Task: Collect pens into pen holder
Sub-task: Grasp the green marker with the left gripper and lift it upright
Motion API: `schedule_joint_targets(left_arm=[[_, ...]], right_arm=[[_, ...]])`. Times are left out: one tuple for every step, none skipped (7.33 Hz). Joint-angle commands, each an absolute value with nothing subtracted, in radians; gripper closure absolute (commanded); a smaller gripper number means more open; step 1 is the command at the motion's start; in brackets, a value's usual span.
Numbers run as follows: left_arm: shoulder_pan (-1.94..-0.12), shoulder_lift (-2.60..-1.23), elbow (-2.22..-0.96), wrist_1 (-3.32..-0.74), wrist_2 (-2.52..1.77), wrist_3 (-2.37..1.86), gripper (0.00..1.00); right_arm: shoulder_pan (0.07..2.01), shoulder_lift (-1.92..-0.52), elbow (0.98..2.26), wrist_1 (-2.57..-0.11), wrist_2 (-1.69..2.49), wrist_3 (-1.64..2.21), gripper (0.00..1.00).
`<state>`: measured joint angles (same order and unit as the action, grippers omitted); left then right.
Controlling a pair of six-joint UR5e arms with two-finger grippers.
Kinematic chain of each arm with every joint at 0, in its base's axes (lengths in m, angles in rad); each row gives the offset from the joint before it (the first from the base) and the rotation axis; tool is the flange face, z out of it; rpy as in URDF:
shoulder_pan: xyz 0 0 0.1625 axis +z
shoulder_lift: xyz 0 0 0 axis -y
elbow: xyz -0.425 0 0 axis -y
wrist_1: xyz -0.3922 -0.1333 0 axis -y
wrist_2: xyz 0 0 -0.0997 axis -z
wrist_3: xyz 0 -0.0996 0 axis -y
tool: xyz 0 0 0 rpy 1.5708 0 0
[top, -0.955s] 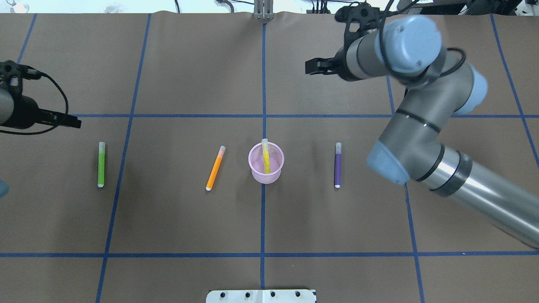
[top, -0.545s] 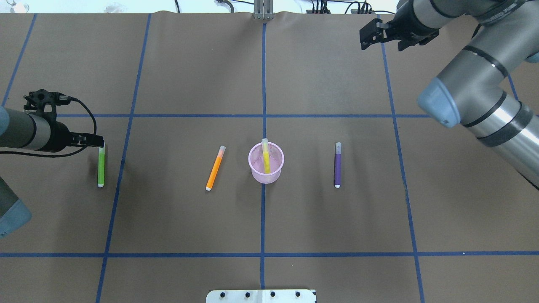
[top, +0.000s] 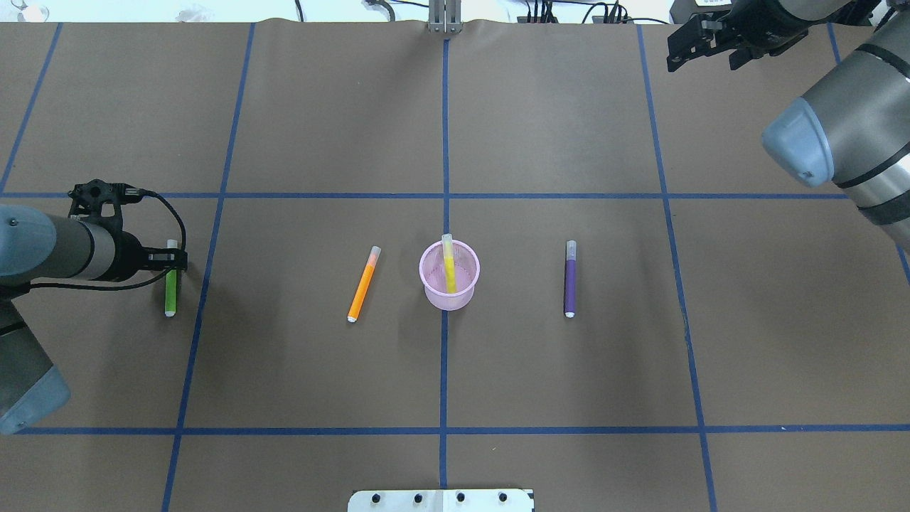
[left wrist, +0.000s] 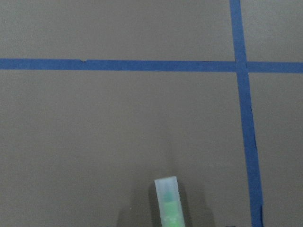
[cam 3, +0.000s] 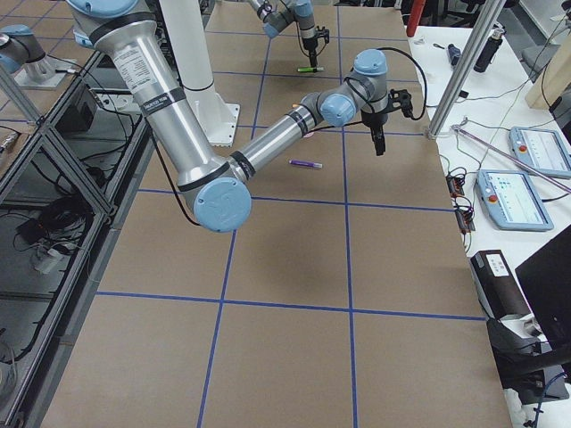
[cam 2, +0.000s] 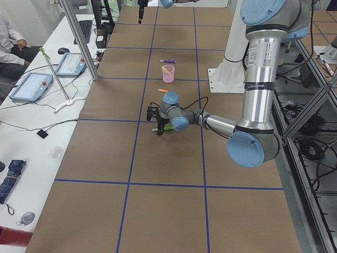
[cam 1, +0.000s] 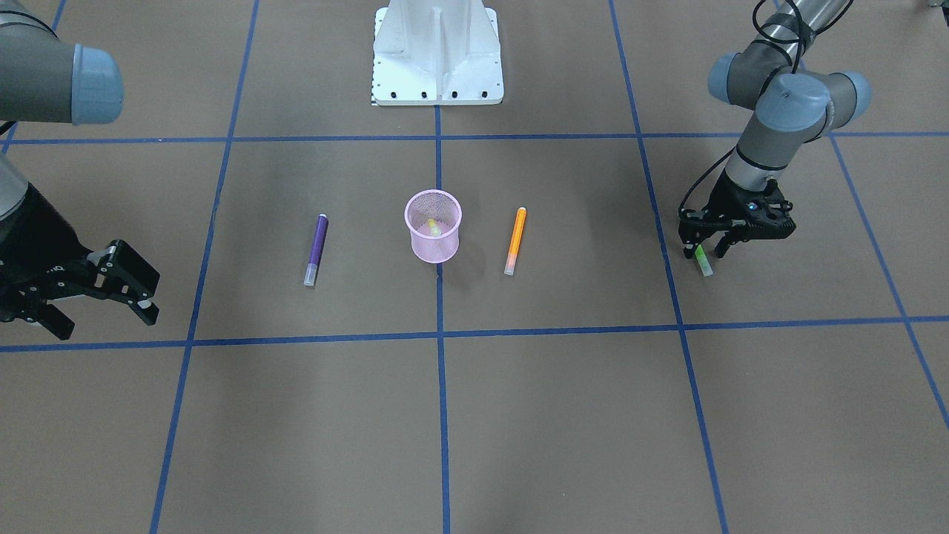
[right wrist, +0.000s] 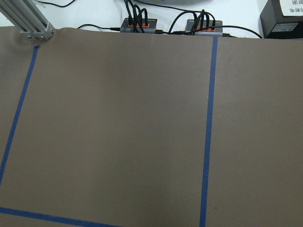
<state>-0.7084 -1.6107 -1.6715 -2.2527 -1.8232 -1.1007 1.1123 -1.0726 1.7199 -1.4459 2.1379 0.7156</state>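
The pink mesh pen holder point(top: 449, 284) point(cam 1: 434, 241) stands at the table's middle with a yellow pen point(top: 448, 267) upright in it. The orange pen point(top: 364, 284) point(cam 1: 514, 239) lies to its left and the purple pen point(top: 570, 278) point(cam 1: 316, 249) to its right. The green pen point(top: 170, 295) point(cam 1: 703, 263) lies far left. My left gripper point(top: 174, 259) point(cam 1: 704, 248) is open and low over the green pen's capped half, one finger on each side. The pale cap point(left wrist: 167, 191) shows in the left wrist view. My right gripper point(top: 700, 53) point(cam 1: 96, 300) is open and empty at the far right corner.
The white robot base plate point(top: 441, 500) point(cam 1: 437, 52) sits at the near edge. Blue tape lines point(top: 444, 195) divide the brown table. Cables and power boxes point(right wrist: 137, 23) lie beyond the far edge. An operators' desk with tablets point(cam 2: 31, 84) runs along the far side.
My left gripper has moved right and down onto the green pen's cap end. My right arm has swung back from above the table's middle to the far right corner.
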Motion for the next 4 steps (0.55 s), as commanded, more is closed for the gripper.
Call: schedule_joint_targets(left_arm=[[-0.706,-1.609,-1.674,-2.250,-1.822,-1.097,1.00],[-0.707,-1.609,-1.683,-2.250,-1.824,-1.079,1.00],[-0.709,-1.609,-1.695,-2.247,-1.825,-1.042,1.00],[-0.709,-1.612,-1.692,-2.235,-1.825,-1.036,1.00]], right_arm=[[1.114,-1.074,1.723,-1.443,2.138,0.713,0.00],[1.114,-1.075,1.723,-1.442,2.137,0.713,0.00],[1.114,-1.075,1.723,-1.440,2.135,0.713,0.00],[1.114,-1.077,1.723,-1.439,2.134,0.713,0.00]])
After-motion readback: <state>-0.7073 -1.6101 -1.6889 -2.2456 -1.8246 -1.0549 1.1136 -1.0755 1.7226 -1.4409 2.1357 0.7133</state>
